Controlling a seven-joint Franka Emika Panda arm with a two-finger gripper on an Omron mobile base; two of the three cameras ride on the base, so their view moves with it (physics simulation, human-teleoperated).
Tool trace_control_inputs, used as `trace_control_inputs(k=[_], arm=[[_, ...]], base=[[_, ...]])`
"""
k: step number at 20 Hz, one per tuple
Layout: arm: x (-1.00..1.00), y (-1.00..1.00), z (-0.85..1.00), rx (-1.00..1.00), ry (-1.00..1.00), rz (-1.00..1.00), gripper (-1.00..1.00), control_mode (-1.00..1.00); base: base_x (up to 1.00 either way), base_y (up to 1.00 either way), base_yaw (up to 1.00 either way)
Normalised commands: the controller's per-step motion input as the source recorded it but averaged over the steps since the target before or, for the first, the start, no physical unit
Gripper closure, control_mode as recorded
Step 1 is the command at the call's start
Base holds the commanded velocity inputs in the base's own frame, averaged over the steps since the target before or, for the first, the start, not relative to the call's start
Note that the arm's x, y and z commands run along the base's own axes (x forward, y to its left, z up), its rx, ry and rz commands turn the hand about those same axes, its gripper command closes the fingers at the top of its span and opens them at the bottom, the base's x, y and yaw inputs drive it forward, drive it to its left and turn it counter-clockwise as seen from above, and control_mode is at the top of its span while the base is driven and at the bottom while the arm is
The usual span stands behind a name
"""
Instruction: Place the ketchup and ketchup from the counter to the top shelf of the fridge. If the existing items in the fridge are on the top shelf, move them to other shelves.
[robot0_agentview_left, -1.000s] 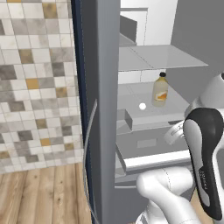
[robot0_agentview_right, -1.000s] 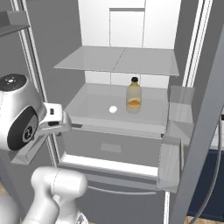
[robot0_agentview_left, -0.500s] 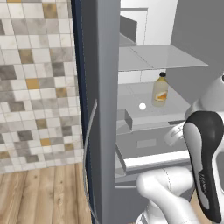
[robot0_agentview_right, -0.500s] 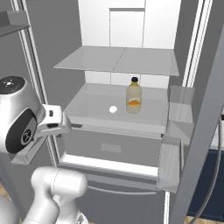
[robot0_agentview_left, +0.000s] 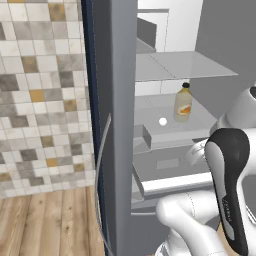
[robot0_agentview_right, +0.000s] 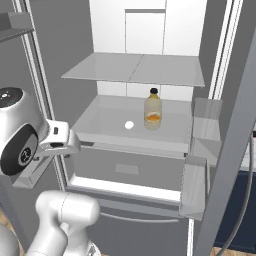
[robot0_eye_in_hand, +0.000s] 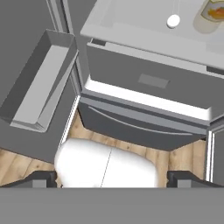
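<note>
In the hand view the gripper (robot0_eye_in_hand: 111, 178) points down at wood-plank flooring in front of the fridge (robot0_agentview_right: 50, 60); its two dark fingertips (robot0_eye_in_hand: 38, 178) stand far apart at the two bottom corners, with nothing between them. Just past them a flat-fronted grey drawer (robot0_eye_in_hand: 148, 85) with a shallow rectangular recess sits under a pale shelf edge, and to the left a long, open-topped door bin (robot0_eye_in_hand: 37, 89) of smooth matte grey hangs on the inner face of the swung-open door.

Above the drawer, in the right base view, a smooth pale-grey middle shelf (robot0_agentview_right: 100, 127) carries the small white ball (robot0_agentview_right: 129, 125) and, near it to the right, the pale yellowish bottle (robot0_agentview_right: 153, 110): upright, translucent, round-shouldered, with an orange-pictured label low on its front and a small dark cap. The two are apart, not touching.

Higher and farther back, the top shelf (robot0_agentview_right: 135, 69) is a thin, flat pale-grey panel with a seam down its middle and a bare surface. A white back wall (robot0_agentview_right: 150, 30) rises behind it.

In the left base view, square mottled wall tiles (robot0_agentview_left: 40, 90) in beige, grey and ochre flank the fridge's plain grey door edge (robot0_agentview_left: 117, 125).
</note>
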Motion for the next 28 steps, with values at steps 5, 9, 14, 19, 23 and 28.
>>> trace_control_inputs(k=[5,9,14,19,23,28], arm=[[-0.08,0.0,0.0,0.0,0.02,0.0,-1.0,1.0],[0.0,0.0,0.0,0.0,0.0,0.0,-1.0,1.0],[0.0,0.0,0.0,0.0,0.0,0.0,-1.0,1.0],[0.0,0.0,0.0,0.0,0.0,0.0,-1.0,1.0],[0.0,0.0,0.0,0.0,0.0,0.0,-1.0,1.0],[0.0,0.0,0.0,0.0,0.0,0.0,-1.0,1.0]], base=[[-0.07,0.0,0.0],[-0.54,0.0,0.01],[-0.67,0.0,0.01],[-0.67,0.0,0.0],[-0.64,0.0,0.0],[-0.51,0.0,-0.02]])
